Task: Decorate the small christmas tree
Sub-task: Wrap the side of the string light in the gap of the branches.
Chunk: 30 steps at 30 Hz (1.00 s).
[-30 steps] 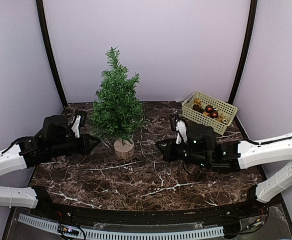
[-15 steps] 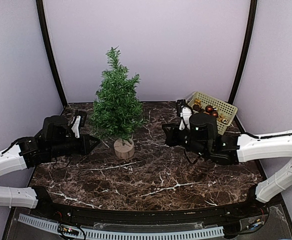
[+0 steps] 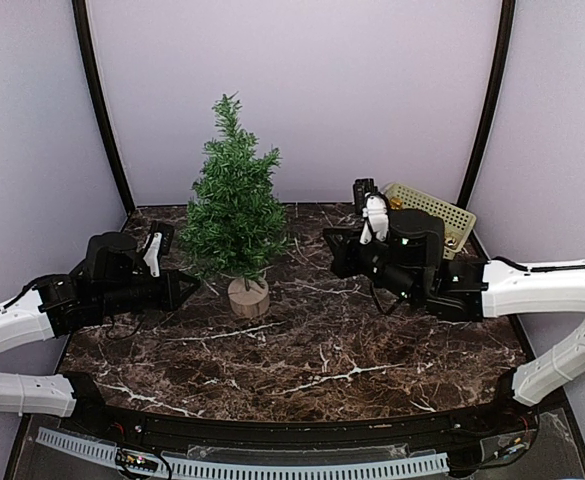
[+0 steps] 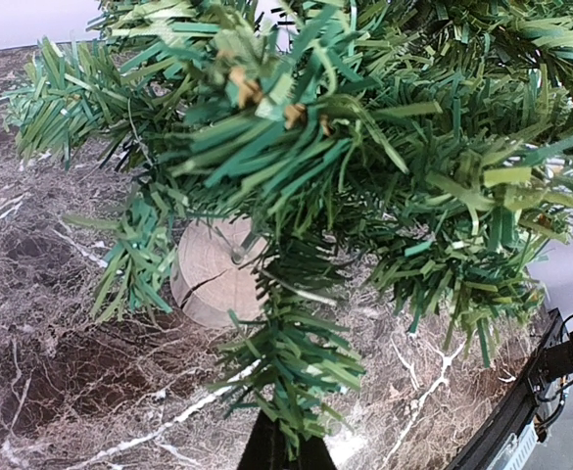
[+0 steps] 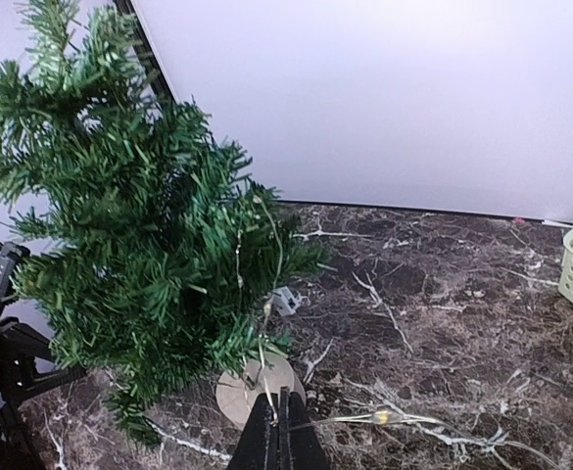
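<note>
The small christmas tree (image 3: 234, 215) stands upright on the dark marbled surface (image 3: 302, 365), at about 10 o'clock from the surface's middle in the overhead view. Its bristly green branches spread wide above a thin trunk. The round pale wooden stump base (image 3: 248, 297) sits flat on the surface, directly under the lowest boughs.

A light wire (image 5: 380, 418), very thin and carrying tiny bulbs, climbs from just above the stump into the branches on the tree's 3 o'clock side. From the same spot it trails away over the surface towards 3 o'clock.

The right pincer (image 5: 282, 406) is closed. In its wrist view its tips sit where the two runs of the wire meet, so it appears to be pinching the wire. In the overhead view it hangs above the surface at 3 o'clock from the tree, a little apart from the foliage, with its tips turned towards the branches.

The left pincer (image 3: 194, 285) is closed too. It hangs above the surface at 9 o'clock from the stump, close beside it, with its tips up against the lowest branch. Its own camera shows needles drooping across the tips, but whether any are caught between them cannot be told.

A cream slotted basket (image 3: 447, 213) rests at the 2 o'clock corner of the surface, well apart from the tree. The right arm covers most of it, and its contents are mostly hidden. Pale lilac walls (image 3: 302, 90) close in the back and sides.
</note>
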{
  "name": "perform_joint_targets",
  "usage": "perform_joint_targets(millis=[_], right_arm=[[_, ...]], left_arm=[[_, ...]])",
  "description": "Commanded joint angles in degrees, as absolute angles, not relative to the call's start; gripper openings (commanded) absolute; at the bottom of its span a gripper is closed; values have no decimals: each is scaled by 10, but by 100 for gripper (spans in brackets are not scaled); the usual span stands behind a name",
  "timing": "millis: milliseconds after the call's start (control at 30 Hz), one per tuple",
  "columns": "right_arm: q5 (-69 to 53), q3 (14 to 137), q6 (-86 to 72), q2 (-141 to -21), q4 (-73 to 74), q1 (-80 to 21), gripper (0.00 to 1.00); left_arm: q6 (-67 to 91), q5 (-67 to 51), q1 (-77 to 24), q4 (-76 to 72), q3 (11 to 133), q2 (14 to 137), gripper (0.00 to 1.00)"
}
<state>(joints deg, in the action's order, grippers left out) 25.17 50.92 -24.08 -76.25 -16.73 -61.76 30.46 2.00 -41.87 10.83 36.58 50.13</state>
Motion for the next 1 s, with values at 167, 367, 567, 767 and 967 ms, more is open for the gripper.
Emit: perform_joint_targets(millis=[167,367,567,767,967], right_arm=[[237,581,-182,-783,-197,-600,0],[219,612,-163,-818,-202,-579,0],[203,644,-146,-849,-197,-560,0],[188,666,-138,-871,-192,-544,0],[173,690,-128,-901,-193,-530,0]], left_arm=[[308,25,-415,101,355,495,0],[310,25,-414,104,353,492,0],[311,27,-414,105,350,490,0],[314,25,-414,106,348,488,0],[314,26,-413,107,347,489,0]])
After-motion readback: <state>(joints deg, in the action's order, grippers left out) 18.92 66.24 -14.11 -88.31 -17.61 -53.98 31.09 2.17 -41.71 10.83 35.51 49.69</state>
